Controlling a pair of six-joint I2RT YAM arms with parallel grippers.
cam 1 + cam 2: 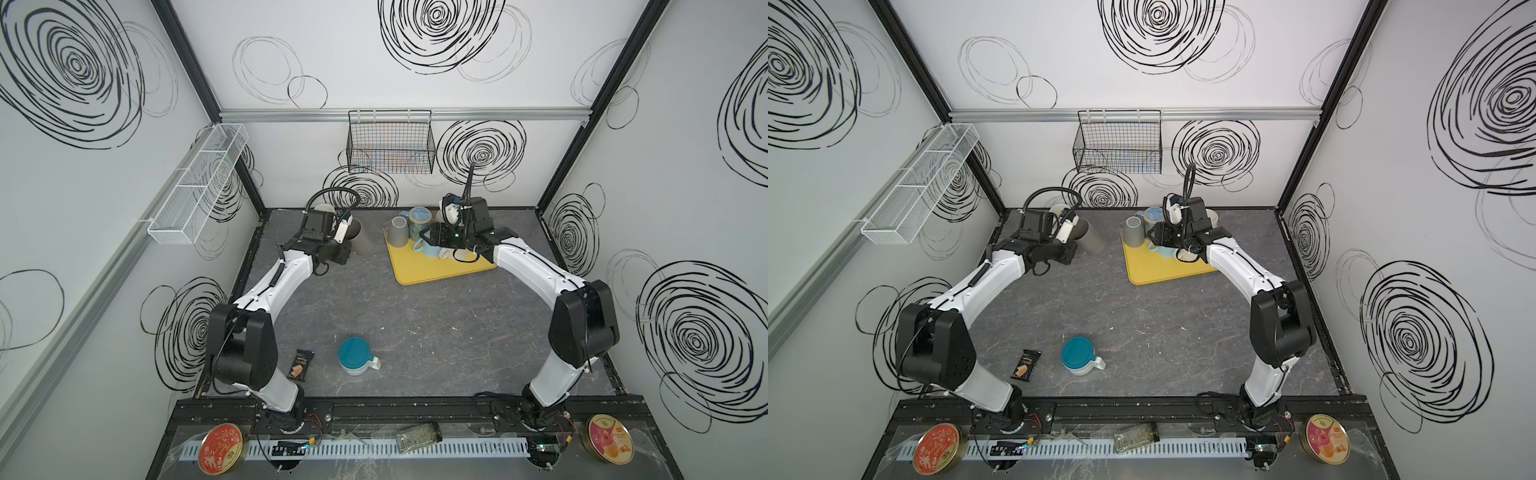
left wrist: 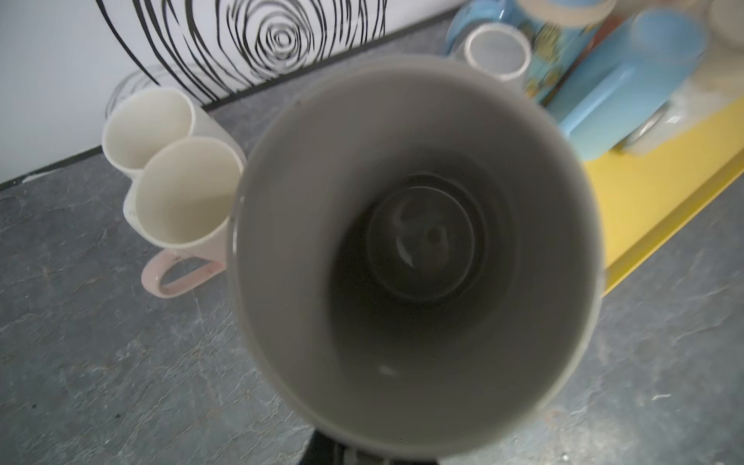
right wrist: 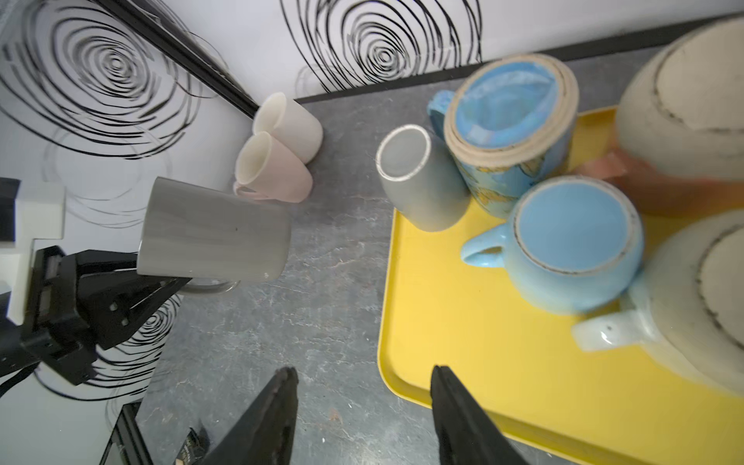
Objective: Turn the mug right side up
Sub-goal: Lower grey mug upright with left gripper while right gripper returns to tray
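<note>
Right wrist view: one tray (image 3: pixel 463 342); five inverted mugs (image 3: pixel 571 245) clustered there; two pale mugs (image 3: pixel 273 169); left claw (image 3: pixel 181 284) clamps one grey mug (image 3: pixel 213 237); right claw (image 3: pixel 364 374) half-open, empty.

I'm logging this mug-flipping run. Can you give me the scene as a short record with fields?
Left tool: shut on the handle of the grey mug
Grey mug pose: lifted off the table, lying on its side
Right tool: open, empty, above the yellow tray's edge
On tray: light blue mug and others, all bottom up
By back wall: cream mug and pink mug, upright
Front of table: teal-bottomed mug, upside down
</note>
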